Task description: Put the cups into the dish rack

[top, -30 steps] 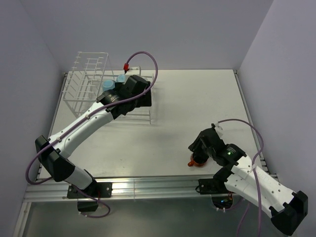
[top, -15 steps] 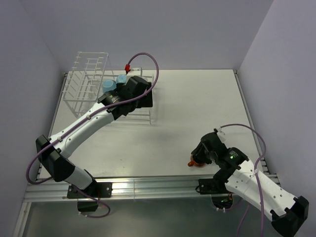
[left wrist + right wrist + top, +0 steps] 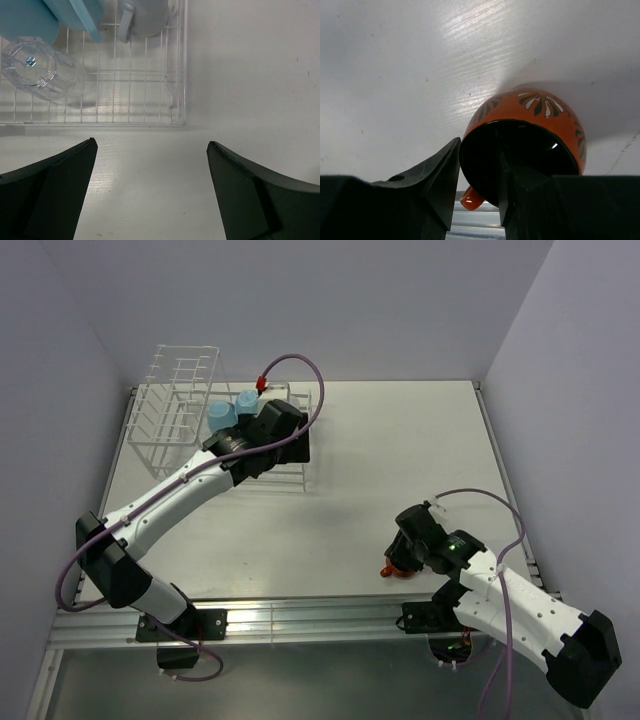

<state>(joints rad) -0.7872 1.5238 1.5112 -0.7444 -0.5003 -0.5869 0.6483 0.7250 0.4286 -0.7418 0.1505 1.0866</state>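
Left gripper (image 3: 151, 146) hangs released over bare tabletop (image 3: 250, 75), fingers (image 3: 55, 185) spread wide w/ nothing btw them. Just ahead of its fingertips runs the near edge of the dish rack (image 3: 172, 75): white wire, the low tray part. Inside the tray, ahead & to the left of this gripper, the clear glass tumbler (image 3: 42, 70) stands upside down on the wires. Farther ahead on that same side sits a light blue mug (image 3: 25, 20), partly cut off by the frame edge. Straight ahead, at the far end of the tray, is the pale grey-blue mug (image 3: 147, 15), handle turned left. Top cam shows a second light blue mug (image 3: 246, 400) right beside the first, w/ the rack's tall grid section beyond them.

Right gripper (image 3: 479, 150) is down at the orange-red cup (image 3: 535, 115), near the front edge of the tabletop & well apart from the rack. The cup's dark mouth faces the wrist cam; white & dark petal marks on its outside, small handle showing below the fingers. One finger sits outside the cup wall, the other inside the dark interior, rim btw them. They're not yet clenched on the wall, just straddling it.
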